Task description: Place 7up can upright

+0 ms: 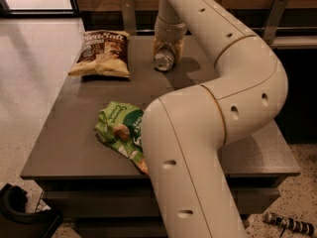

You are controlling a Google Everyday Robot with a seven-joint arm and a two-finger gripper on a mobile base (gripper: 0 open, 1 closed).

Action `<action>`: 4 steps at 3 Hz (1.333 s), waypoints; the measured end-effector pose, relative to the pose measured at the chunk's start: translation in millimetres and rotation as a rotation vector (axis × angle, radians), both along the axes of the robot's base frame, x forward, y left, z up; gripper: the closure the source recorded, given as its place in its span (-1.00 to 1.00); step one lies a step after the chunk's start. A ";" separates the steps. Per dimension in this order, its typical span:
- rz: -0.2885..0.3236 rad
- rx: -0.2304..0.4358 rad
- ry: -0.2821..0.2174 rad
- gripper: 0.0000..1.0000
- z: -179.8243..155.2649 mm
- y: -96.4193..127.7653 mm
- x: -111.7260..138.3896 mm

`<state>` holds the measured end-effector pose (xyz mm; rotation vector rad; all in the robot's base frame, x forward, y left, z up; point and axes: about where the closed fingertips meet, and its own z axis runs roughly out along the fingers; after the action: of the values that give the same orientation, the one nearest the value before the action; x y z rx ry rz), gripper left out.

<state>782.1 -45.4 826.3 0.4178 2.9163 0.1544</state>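
Observation:
The 7up can [163, 62] is a small silvery can at the back middle of the grey table [64, 133]. It lies tilted, with one shiny round end facing the camera. My gripper [167, 57] reaches down onto it from above at the end of the cream arm. Its yellowish fingers [157, 46] stand close on both sides of the can and grip it. The can's label and its far end are hidden by the gripper.
A brown sea-salt chip bag [101, 53] lies at the back left. A green snack bag [120, 129] lies near the front middle. My own arm's large links [198, 148] cover the table's right part. Metal brackets [128, 13] stand behind the table. A black object [20, 214] is on the floor at lower left.

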 end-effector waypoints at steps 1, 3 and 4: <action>-0.004 -0.010 0.001 1.00 -0.3 -1.3 0.2; -0.024 -0.062 -0.060 1.00 17.4 -30.8 -6.7; -0.034 -0.077 -0.149 1.00 42.4 -55.1 -20.7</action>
<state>761.4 -100.5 868.6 0.4241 2.7566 0.0646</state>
